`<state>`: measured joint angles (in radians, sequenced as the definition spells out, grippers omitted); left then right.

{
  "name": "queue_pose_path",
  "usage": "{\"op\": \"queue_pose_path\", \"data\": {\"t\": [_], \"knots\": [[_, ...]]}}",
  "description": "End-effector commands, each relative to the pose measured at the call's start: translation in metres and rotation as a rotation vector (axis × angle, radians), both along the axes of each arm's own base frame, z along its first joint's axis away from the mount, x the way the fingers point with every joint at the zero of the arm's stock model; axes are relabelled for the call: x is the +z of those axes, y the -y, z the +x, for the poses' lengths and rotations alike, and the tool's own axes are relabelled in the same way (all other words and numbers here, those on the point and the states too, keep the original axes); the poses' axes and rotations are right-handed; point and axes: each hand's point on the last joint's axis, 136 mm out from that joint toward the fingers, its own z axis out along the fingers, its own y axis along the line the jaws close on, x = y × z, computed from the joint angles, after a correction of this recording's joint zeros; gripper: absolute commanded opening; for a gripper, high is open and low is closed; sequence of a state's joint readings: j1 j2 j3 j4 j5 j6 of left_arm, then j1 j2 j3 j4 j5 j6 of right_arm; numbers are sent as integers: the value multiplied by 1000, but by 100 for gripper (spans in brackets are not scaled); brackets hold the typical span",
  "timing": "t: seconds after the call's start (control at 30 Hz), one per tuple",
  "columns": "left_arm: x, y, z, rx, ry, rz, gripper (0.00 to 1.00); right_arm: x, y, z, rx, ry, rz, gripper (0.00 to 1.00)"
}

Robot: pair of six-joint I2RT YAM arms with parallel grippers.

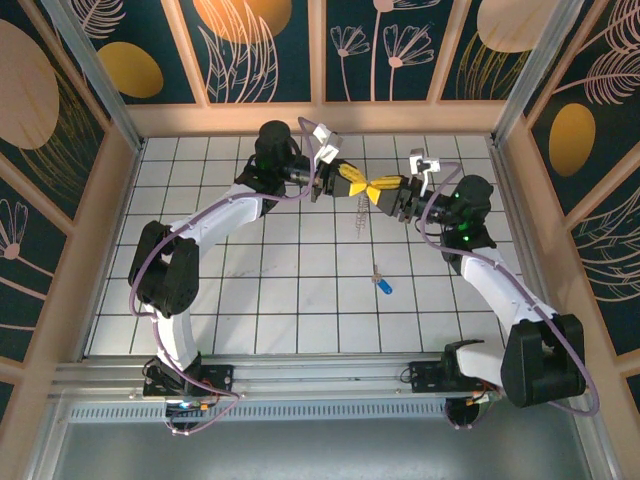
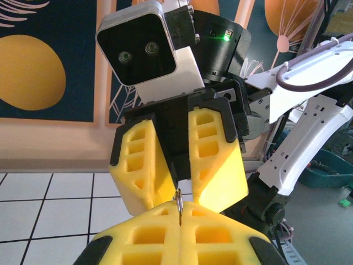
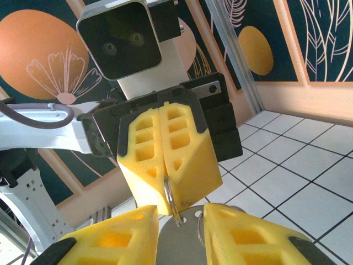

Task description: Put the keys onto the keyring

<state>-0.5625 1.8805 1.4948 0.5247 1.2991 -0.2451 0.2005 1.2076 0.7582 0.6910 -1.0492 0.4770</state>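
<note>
**Desk:** What does the cell look like from your end?

**Operator:** I'm working over a white tiled surface (image 1: pixel 300 300) with dark grout lines. It's boxed in by wood-framed wall panels (image 1: pixel 90 60), dark teal with orange discs and pale flower outlines.

**Desk:** And your hands?

**Operator:** My left gripper (image 1: pixel 362 185) is clamped fully closed on the keyring (image 2: pixel 179 201), pinching the thin wire edge-on, raised over the far middle of the tiles. From above I can see the ring's bumpy side hanging below the tips. My right gripper (image 3: pixel 179 221) faces the left one tip to tip. Its jaws stand apart with a moderate gap either side of the ring, and I can't see them gripping anything.

**Desk:** Where's the key?

**Operator:** The blue-headed key (image 1: pixel 384 284) lies flat on the tiles, nearer my bases than the grippers are and well apart from both.

**Desk:** So which step is this?

**Operator:** I'd call it settling the ring between the two hands, a re-grip or a handover. Threading hasn't started. Next I need the right jaws to close squarely on the wire without twisting it out of the left's pinch, because it looks thin and slick. After that, one hand has to come free and go down for the key. The key is flat and low, so I expect that pick to be fiddly.
</note>
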Motion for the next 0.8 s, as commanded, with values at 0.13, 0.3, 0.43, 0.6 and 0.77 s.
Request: {"op": "queue_pose_path", "data": {"t": [0.13, 0.3, 0.43, 0.6, 0.77], "knots": [[9, -1, -6, -13, 30, -23, 0, 25, -4, -3, 25, 106, 12, 16], [9, -1, -7, -10, 31, -24, 0, 24, -5, -3, 29, 108, 12, 0], [12, -1, -4, 17, 34, -28, 0, 23, -4, -3, 25, 109, 10, 0], [20, -2, 4, 111, 37, -63, 12, 24, -2, 3, -20, 114, 22, 0], [42, -11, 11, 225, 33, -140, 23, 33, 4, 7, -57, 141, 50, 0]]}}
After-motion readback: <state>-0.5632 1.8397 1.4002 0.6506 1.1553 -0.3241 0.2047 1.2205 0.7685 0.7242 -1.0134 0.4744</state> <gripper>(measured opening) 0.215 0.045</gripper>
